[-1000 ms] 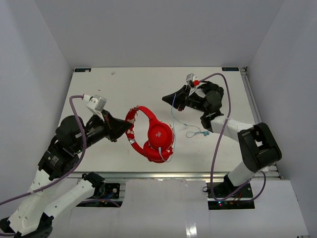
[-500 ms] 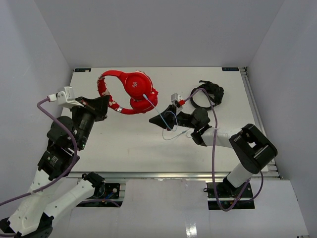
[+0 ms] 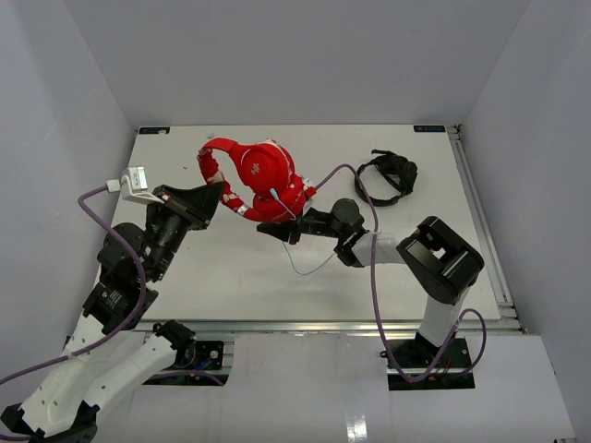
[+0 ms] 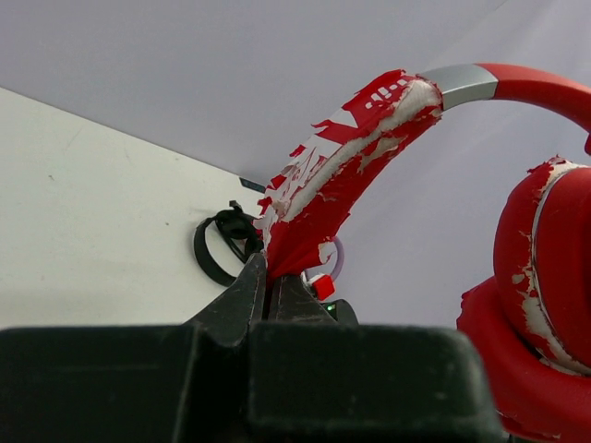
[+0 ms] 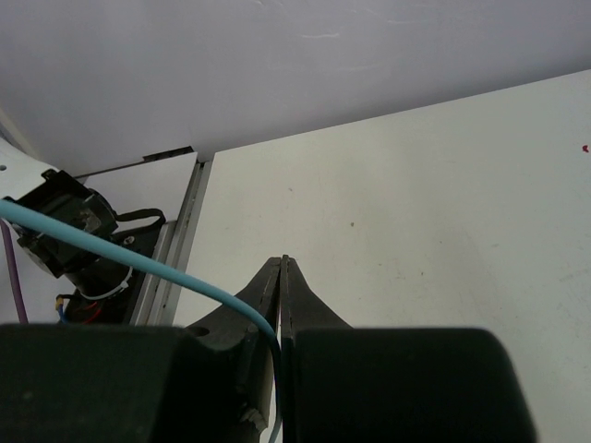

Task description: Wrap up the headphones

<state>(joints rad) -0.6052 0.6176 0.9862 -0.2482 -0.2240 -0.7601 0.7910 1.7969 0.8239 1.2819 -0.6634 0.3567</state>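
Headphones (image 3: 261, 169): red over-ear pair, at roughly 11 o'clock from the centre of the counter (image 3: 212, 268) in the top view. Earcups lie together at the 3 o'clock end and the headband (image 3: 211, 164) arcs out toward 9 o'clock. The earcups do not touch the counter.

Headband covering is flaked; the left wrist view shows white patches under the red skin and a grey metal section further up the band.

Left gripper (image 3: 220, 194): closed on the lower end of the headband, at 9 o'clock from the earcups. In its wrist view the jaws pinch the red band, which rises from between them.

Cable (image 3: 297, 266): thin, pale blue. It leaves the earcups at their 6 o'clock side and hangs in a slack loop over the counter toward 5 o'clock.

Right gripper (image 3: 266, 228): just beside the earcups at 6 o'clock, jaws closed. Its wrist view shows the blue cable running in from 9 o'clock and pinched between the fingers.

Black headphones (image 3: 390, 173): on the counter at 3 o'clock from the red pair, well apart, touched by neither gripper.
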